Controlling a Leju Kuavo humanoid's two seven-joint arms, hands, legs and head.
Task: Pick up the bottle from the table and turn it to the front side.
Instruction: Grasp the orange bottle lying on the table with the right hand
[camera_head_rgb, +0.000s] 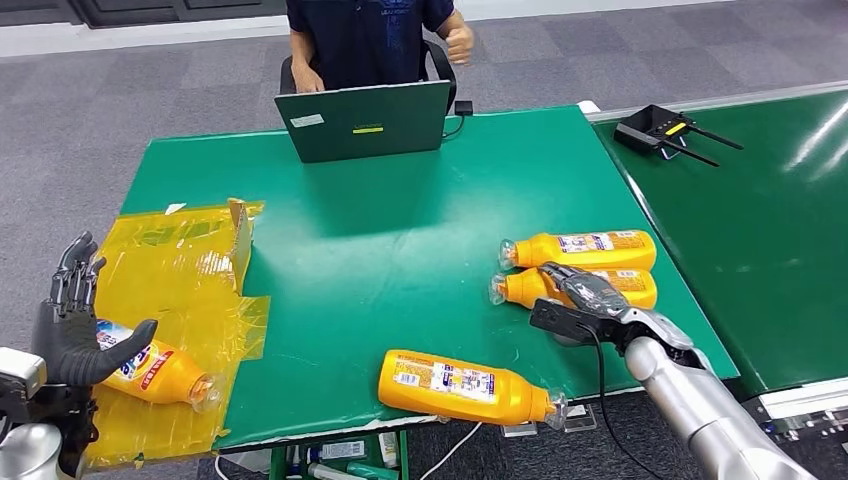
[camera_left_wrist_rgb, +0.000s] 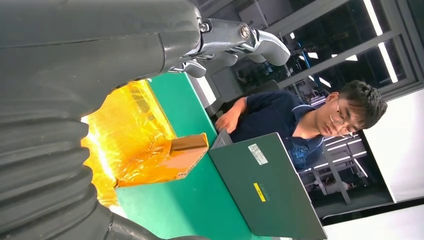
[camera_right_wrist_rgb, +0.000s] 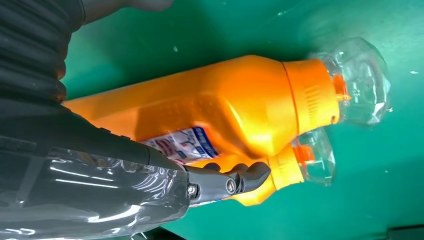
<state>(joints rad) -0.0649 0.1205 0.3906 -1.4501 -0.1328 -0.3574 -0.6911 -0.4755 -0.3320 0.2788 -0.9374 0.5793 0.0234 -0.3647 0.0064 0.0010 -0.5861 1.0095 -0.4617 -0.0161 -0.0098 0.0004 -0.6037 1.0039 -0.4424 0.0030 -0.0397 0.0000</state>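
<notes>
Two bottles (camera_head_rgb: 580, 268) lie under right hand (camera_head_rgb: 585, 295).

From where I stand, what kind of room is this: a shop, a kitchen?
Likely a robot test lab in an office: green work mats on tables, a person at a laptop, grey carpet, and identical orange bottles laid out as practice objects.

Silver right arm (camera_head_rgb: 700, 405) with black cable, dark-fingered right hand (camera_head_rgb: 580, 290), grey ribbed left hand (camera_head_rgb: 70, 330), screws at joints.
</notes>
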